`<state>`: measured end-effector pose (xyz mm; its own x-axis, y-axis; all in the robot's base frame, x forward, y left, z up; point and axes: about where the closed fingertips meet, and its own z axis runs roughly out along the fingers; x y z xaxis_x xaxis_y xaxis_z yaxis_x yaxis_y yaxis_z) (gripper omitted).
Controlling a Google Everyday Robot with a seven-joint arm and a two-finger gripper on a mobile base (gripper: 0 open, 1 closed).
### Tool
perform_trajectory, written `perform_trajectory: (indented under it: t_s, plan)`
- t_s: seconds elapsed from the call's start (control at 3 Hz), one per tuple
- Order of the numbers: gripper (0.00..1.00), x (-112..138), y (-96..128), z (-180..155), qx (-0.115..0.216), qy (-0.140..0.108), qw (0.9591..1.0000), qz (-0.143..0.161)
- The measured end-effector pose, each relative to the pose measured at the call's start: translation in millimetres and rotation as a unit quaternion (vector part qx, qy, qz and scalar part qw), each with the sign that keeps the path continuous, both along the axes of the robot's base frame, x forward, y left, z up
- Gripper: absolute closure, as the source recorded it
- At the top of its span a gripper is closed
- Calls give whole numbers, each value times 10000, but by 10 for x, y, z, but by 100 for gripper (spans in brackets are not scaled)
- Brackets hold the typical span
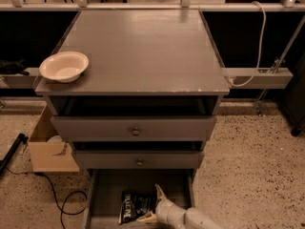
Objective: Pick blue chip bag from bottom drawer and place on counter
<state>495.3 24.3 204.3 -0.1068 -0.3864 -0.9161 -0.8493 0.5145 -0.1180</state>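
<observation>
The gripper (152,205) is inside the bottom drawer (119,182), towards its right half and near its front edge. Its two pale fingers (158,193) are spread apart, one pointing to the drawer's back and one to its left. They hold nothing. The right edge of the blue chip bag (132,206) lies at the gap between them; contact cannot be confirmed. The bag lies flat on the drawer floor, left of the gripper, near the drawer's centre.

The bottom drawer is pulled out. Directly above it are two knobbed drawers (139,160), both slightly out. Above these is the counter (143,51), with a pale bowl (64,66) at its front left corner. A cardboard box (50,154) stands on the floor, left of and behind the bottom drawer. A dark cable (62,206) lies on the floor just left of the drawer.
</observation>
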Motion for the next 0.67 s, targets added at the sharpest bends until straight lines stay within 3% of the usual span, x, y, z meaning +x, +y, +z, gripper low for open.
perform_trajectory:
  t_s: [0.67]
  plan:
    - [0,64,-69,-186,-266,-23,9996,4]
